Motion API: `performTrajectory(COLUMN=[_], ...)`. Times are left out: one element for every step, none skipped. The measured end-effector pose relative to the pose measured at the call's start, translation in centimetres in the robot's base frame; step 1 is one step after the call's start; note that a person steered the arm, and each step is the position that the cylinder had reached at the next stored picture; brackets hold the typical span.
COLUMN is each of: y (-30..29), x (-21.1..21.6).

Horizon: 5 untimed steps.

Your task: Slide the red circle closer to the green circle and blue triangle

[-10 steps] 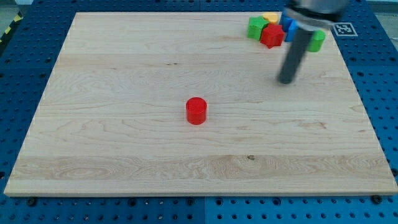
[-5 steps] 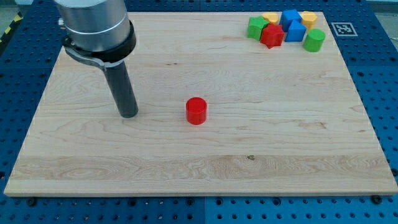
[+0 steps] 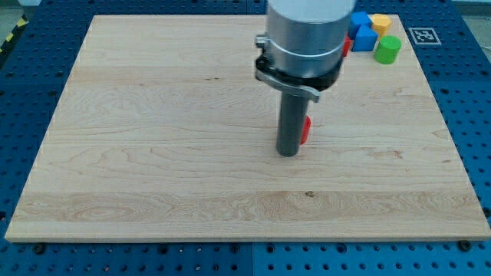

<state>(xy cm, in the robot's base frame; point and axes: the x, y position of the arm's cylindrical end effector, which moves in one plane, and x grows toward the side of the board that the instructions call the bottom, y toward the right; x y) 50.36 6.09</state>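
My tip rests on the board near its middle, slightly right of centre. The red circle sits just behind and right of the rod, touching it; only a thin red sliver shows. The green circle stands at the view's top right. The blue triangle is just left of it, clear of the arm's body.
A blue cube and a yellow block sit at the top right above the triangle. A sliver of another red block shows beside the arm, which hides other blocks there. The wooden board lies on a blue pegboard.
My tip swept from the board's left to the right, past the red circle's earlier spot. The red circle has moved right and slightly up, toward the top-right cluster.
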Motion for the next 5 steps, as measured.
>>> performTrajectory(y=[0.3, 0.3, 0.4, 1.0, 1.6], x=[-0.2, -1.1, -2.4, -4.0, -5.7])
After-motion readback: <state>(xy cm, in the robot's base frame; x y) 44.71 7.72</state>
